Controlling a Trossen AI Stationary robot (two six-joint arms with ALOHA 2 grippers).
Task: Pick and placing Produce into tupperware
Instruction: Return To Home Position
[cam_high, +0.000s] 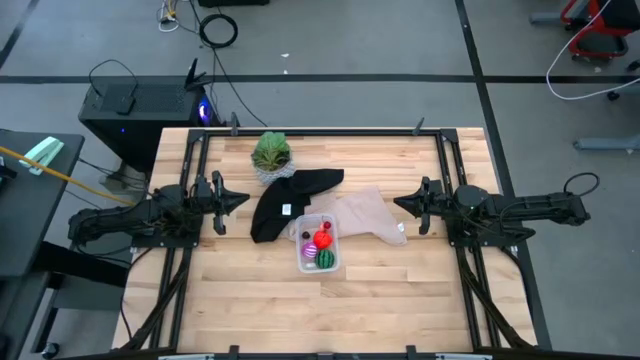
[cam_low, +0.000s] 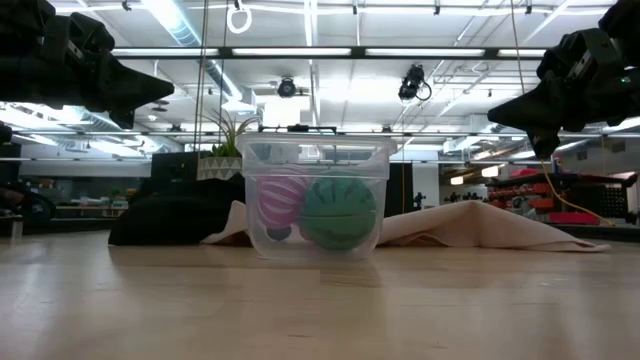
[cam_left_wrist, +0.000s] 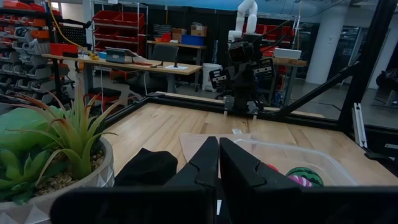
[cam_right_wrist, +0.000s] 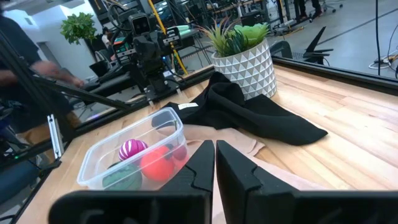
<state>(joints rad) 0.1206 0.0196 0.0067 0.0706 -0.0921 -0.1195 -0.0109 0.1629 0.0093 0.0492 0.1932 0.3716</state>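
The clear tupperware (cam_high: 319, 243) stands mid-table on the wood. Inside it lie the produce: a red fruit (cam_high: 322, 239), a green melon-like one (cam_high: 326, 259) and a purple-magenta striped one (cam_low: 281, 198). In the right wrist view the tub (cam_right_wrist: 134, 158) shows the same fruits. My left gripper (cam_high: 243, 198) hovers shut at the table's left, above the tabletop, pointing level at the tub. My right gripper (cam_high: 400, 203) hovers shut at the table's right, pointing level back at it. Neither touches anything.
A black cloth (cam_high: 287, 201) lies left of and behind the tub, a beige cloth (cam_high: 368, 213) to its right. A leafy plant in a white pot (cam_high: 271, 156) stands toward the far edge. Bare wood lies along the near side.
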